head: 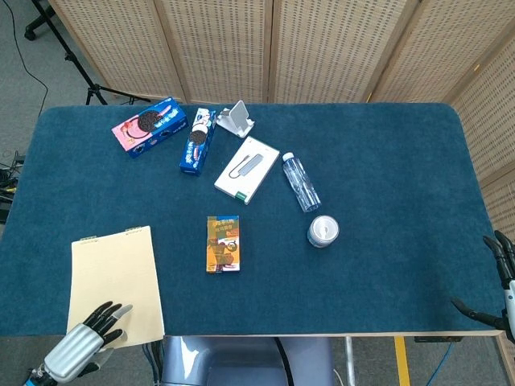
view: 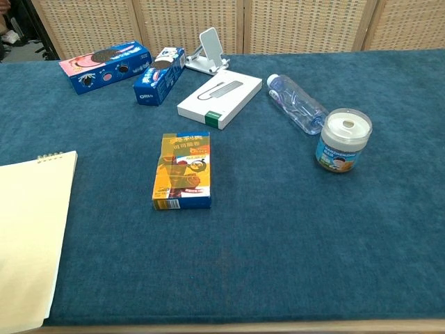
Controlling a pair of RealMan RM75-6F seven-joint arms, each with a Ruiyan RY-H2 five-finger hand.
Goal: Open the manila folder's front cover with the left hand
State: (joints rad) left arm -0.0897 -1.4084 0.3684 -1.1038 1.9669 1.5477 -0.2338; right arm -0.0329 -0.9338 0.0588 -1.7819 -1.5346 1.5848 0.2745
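The manila folder (head: 113, 273) lies shut and flat at the table's front left, its near end reaching past the front edge. The chest view shows only its right part (view: 28, 229), at the left border. My left hand (head: 84, 342) sits at the folder's near end with its dark fingers (head: 107, 315) stretched out and resting on the cover. It grips nothing. My right hand (head: 503, 277) hangs off the table's front right corner with its fingers spread and empty. Neither hand shows in the chest view.
An orange snack box (head: 223, 244) lies right of the folder. Further back are a white jar (head: 323, 232), a water bottle (head: 301, 181), a white flat box (head: 246, 169), two blue cookie packs (head: 149, 127) (head: 197, 141) and a phone stand (head: 236, 119).
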